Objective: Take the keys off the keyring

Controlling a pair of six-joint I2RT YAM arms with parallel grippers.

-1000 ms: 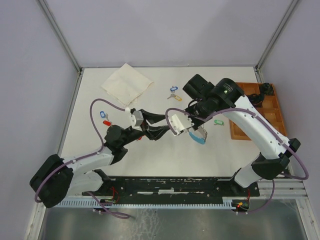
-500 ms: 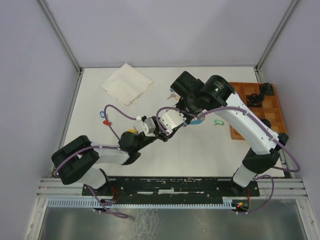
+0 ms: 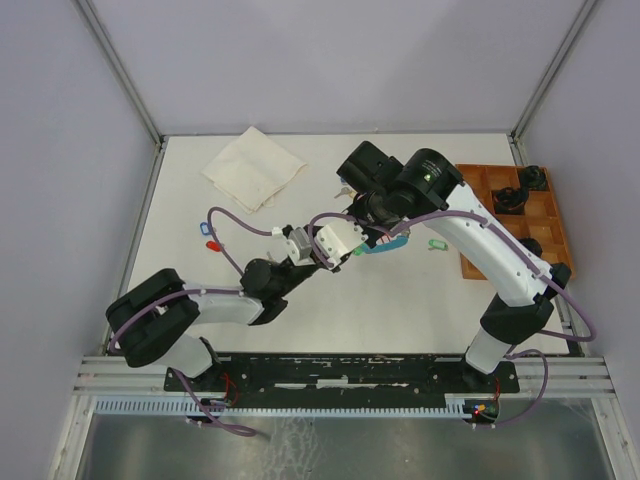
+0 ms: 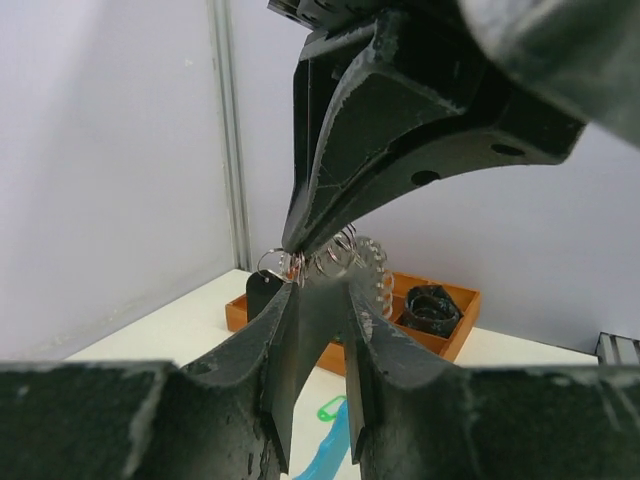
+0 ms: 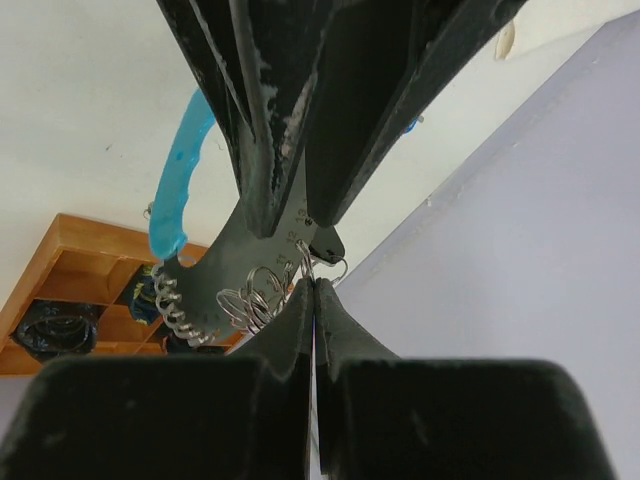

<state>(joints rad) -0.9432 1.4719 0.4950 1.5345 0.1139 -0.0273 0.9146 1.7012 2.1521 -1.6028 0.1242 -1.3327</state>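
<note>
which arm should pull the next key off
Left. The right gripper is shut on the keyring, holding it up off the table, so it is busy. The left gripper has its tips right at the hanging rings.

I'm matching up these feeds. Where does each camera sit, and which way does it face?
Top: above and behind the robot, looking down on the table; left arm and right arm show.
Left wrist: behind its own fingers, facing the right gripper, tray beyond.
Right wrist: behind its own fingers, facing the left gripper.
Shared: both wrist views show the keyring and tray.
</note>
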